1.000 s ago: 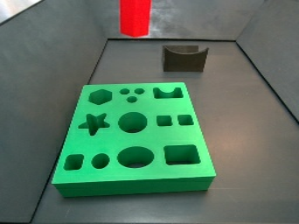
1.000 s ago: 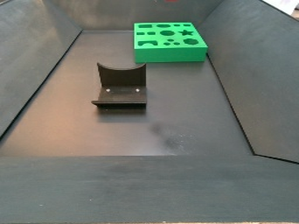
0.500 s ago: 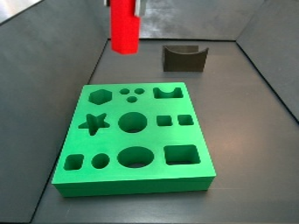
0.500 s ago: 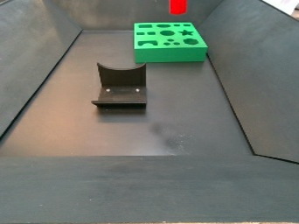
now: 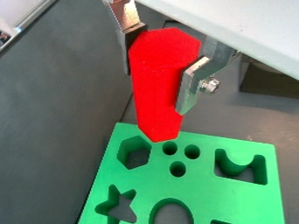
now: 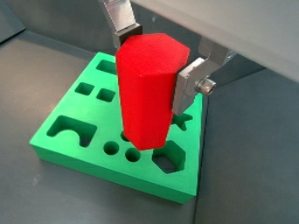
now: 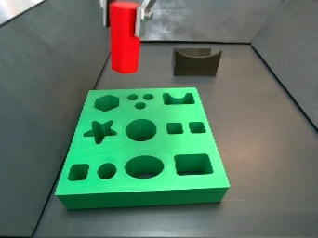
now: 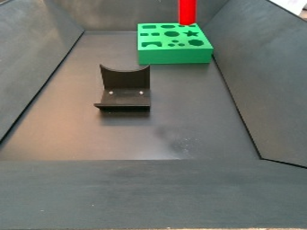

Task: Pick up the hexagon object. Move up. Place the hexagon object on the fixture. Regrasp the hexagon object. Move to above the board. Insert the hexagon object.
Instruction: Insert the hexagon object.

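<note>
While above board [image 7: 143,144] — hand [image 5: 162,52] w/ hex peg [image 5: 158,83]

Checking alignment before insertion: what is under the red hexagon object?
The hexagon object, held upright in the end effector, hangs over the green board, near its hexagon hole. The peg's lower face is hidden.

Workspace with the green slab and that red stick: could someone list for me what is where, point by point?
Surface: dark matte floor, walled.
Job's things: matte red hexagonal peg upright, held above the bright green board with cut-out holes, not inserted; dark notched fixture stands apart, empty.
Clutter: nothing seen.
Gripper: gripper above the board, silver fingers shut on the peg's upper part.
Cables: nothing seen.
Surroundings: dark sloping walls.
</note>
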{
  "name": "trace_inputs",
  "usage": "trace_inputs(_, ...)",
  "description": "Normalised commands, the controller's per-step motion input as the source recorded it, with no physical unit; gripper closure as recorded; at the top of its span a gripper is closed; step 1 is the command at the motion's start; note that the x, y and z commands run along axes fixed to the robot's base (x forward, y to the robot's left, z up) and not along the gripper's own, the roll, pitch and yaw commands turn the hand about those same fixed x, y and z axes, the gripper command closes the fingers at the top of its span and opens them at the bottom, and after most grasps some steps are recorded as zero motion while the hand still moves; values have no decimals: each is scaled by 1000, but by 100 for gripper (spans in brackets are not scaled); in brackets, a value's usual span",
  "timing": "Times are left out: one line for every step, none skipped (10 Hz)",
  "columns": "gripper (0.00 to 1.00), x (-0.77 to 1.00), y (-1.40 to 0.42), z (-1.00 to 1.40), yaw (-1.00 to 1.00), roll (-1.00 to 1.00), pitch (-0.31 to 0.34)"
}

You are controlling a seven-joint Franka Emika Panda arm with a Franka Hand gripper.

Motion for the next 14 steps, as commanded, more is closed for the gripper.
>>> trace_inputs(100, -254, -14, -206, 303, -44, -91)
trace_inputs(100, -274, -117, -211, 340, 11, -103)
trace_inputs(100, -237, -151, -297, 414, 127, -84)
trace_inputs(100, -260, -174, -251, 366, 127, -86)
trace_inputs(100, -171, -134, -203, 329, 50, -76)
trace_inputs(100, -194, -97, -257, 340, 33, -89)
trace_inputs(100, -151, -80, -240, 334, 19, -89)
trace_inputs(100, -137, -74, -237, 294, 0, -106)
trace_inputs(100, -91, -26, -303, 283, 0, -97)
trace_inputs(100, -120, -31, -274, 246, 0, -114)
trace_inputs(100, -97, -3, -254, 229, -13, -113)
trace_inputs(100, -117, 0, -211, 209, -14, -100)
trace_inputs(100, -109, -3, -151, 174, -19, -86)
trace_inputs(100, -94, -9, -154, 160, -16, -84)
